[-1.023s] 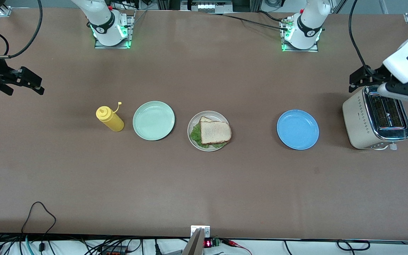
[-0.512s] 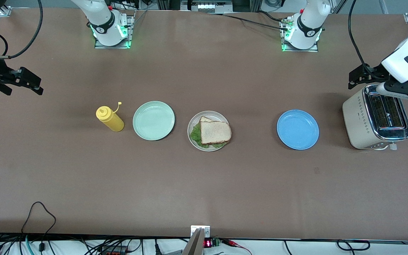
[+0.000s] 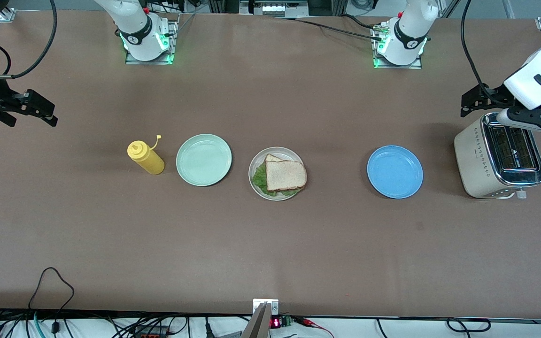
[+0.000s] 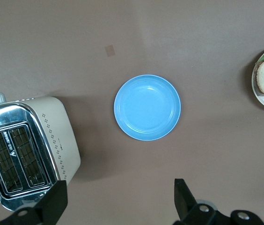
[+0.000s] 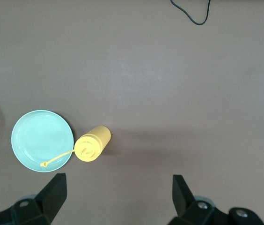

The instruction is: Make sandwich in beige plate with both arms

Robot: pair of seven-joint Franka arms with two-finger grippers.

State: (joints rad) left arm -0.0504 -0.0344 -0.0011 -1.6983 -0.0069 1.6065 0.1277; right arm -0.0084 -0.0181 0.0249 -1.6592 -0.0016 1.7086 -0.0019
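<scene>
sandwich (image 3: 283, 176): assembled; top slice over ruffled green lettuce, a corner of the lower slice showing at the edge away from the front camera. lying on the beige plate (image 3: 256, 163), mid-table, touched by neither gripper. judged complete; nothing visibly left to add.

blue plate (image 3: 395, 172): bare, in the same row, toward the left arm's end of the table, well apart from the beige plate.

mint-green plate (image 3: 204, 159): bare, beside the beige plate toward the right arm's end.

mustard bottle (image 3: 146, 157): yellow, upright, cap hanging on its strap, just beside the mint-green plate at the side toward the right arm's end.

toaster (image 3: 498, 157): cream and chrome, slots empty, at the left arm's end of the table.

left gripper (image 4: 119, 204): fingers wide apart, holding nothing, over the table by the toaster.

right gripper (image 5: 118, 197): fingers wide apart, holding nothing, over bare table at the right arm's end, well apart from the bottle.

remaining, as a judgement: no step beyond parking both arms.
</scene>
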